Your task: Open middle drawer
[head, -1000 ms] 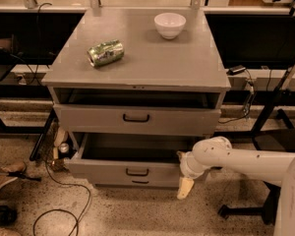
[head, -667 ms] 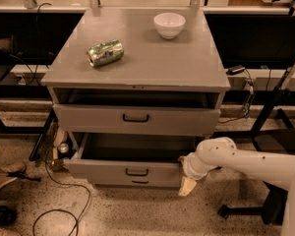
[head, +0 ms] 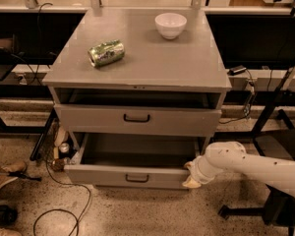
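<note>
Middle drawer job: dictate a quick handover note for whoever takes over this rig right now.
Gripper: low on the right, at the right front corner of the middle drawer, away from its black handle.
Middle drawer: pulled well out of the cabinet, with its inside in view.
Top drawer: stands slightly out too.
On the cabinet top: a can lying on its side and a white bowl, neither part of the job.
Done: the drawer looks open.
Left: probably to pull it out further by that corner, then draw the arm clear.
</note>
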Available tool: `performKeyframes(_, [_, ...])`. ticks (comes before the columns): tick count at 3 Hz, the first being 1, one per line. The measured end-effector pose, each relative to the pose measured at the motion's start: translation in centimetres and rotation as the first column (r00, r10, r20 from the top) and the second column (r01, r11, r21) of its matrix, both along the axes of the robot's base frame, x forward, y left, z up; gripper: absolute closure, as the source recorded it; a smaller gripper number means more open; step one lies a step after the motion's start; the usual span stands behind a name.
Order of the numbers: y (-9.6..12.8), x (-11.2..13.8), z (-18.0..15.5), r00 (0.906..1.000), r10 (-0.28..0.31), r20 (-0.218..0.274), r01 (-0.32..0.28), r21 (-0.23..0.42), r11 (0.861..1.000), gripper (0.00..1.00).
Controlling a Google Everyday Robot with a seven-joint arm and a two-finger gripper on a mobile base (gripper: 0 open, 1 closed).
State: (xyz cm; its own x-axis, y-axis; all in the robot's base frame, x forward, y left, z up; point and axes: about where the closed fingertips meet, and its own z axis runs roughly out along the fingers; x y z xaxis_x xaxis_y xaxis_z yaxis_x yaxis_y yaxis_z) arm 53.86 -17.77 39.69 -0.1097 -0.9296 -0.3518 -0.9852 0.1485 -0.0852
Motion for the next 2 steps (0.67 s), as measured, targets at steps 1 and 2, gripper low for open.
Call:
performKeyframes(1, [0.0,0.0,0.1,1.0,0.0,0.0,0.0,0.0,1.0,0.89])
performKeyframes(2, [-0.9,-3.3,0.3,0.9975,-0.063,-0.033,0.063,-0.001,0.998,1.0])
